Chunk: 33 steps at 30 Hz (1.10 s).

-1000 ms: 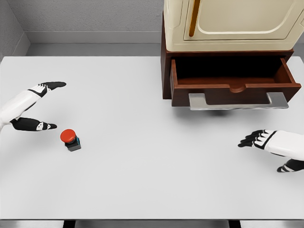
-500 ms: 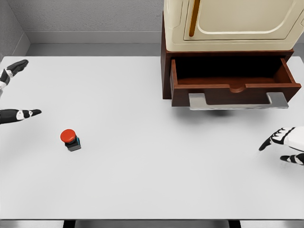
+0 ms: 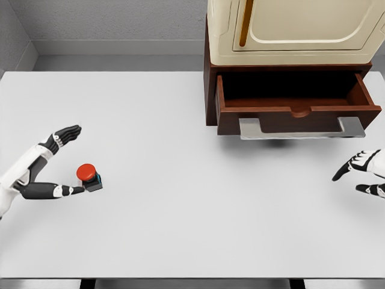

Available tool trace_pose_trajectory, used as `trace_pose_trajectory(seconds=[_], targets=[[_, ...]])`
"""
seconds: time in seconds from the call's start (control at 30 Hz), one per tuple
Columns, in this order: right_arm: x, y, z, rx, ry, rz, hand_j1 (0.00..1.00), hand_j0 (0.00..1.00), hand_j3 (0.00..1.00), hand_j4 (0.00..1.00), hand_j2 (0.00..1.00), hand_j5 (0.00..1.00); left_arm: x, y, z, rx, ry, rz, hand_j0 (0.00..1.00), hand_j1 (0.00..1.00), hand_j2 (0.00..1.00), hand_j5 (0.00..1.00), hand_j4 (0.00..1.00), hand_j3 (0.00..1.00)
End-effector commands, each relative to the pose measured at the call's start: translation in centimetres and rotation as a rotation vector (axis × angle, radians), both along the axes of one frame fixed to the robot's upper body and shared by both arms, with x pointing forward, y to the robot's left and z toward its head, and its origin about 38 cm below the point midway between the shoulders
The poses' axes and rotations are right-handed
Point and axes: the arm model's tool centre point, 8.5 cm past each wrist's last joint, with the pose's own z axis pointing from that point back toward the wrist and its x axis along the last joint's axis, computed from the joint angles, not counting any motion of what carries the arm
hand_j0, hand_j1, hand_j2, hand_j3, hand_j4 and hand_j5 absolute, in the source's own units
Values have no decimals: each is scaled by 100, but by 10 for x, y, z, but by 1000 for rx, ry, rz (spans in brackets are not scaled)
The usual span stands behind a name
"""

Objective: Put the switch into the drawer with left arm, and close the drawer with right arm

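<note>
Worktop [image 3: 180, 229], white and wide, carries everything. Nearest, at its left edge, the left hand [image 3: 37, 174] lies with fingers spread, grasping nothing: its thumb tip reaches the base of the switch [image 3: 89, 177], while the other fingers point away above it. That switch, a red button on a small dark block, stands upright on the worktop, well apart from the drawer [image 3: 295, 102]. At the right edge the right hand [image 3: 363, 173] shows only partly, fingers loosely released and holding nothing. Farther back, the brown drawer stands pulled out, with a grey handle [image 3: 301, 127] across its front, beneath a cream cabinet [image 3: 295, 30].
</note>
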Motion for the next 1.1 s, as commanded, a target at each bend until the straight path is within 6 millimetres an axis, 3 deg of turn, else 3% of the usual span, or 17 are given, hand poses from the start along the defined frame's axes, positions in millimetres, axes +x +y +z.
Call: trace_pose_trajectory(seconds=[0.0,0.23,0.43,0.8,1.07], targets=[[2,-1,8,10,3,4,63,63,63,63,63,63,-1,4,-5,-1,23,12,100,100,100,100,100,100],[3,0,12,31,-3,4,54,54,54,54,54,54,0,10,-15,-2,38,42,100,100,100,100,100,100],[9,0,26,27,-25,14,56,56,56,56,56,56,1,-2,-28,-45,34,54,100,100,100,100,100,100],[13,2,34,16,-43,26,58,58,58,58,58,58,2,-17,-55,-50,36,73,98,98,98,98,98,98],[16,2,40,-11,-43,40,58,58,58,58,58,58,7,-12,-62,-42,43,95,87,87,87,87,87,87]])
